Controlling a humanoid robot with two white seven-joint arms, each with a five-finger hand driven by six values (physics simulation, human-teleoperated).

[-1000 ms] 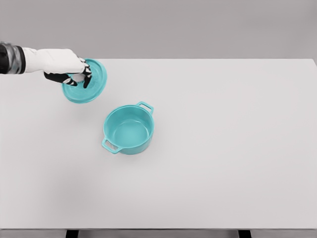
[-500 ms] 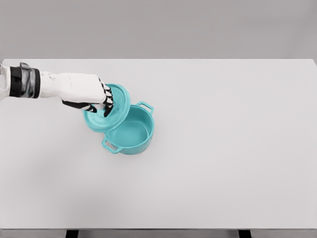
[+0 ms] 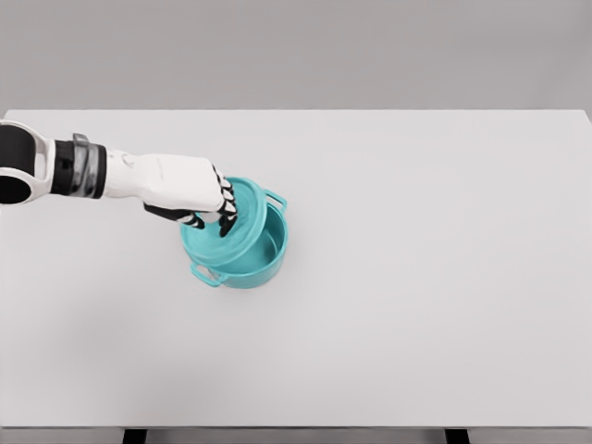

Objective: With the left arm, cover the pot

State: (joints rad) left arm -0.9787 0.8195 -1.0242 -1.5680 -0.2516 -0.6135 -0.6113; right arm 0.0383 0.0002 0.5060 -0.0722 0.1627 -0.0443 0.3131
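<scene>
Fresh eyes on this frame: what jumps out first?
The teal pot left of the table's middle, the only colour on the white top. The left hand reaches in from the left, holding the matching lid tilted over the pot's left side, the opening still partly uncovered.

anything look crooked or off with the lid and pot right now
The lid is askew: the left robot hand holds it tilted over the pot, covering only the left part, with the right side of the opening uncovered. Nothing is spilled or damaged on the table.
</scene>
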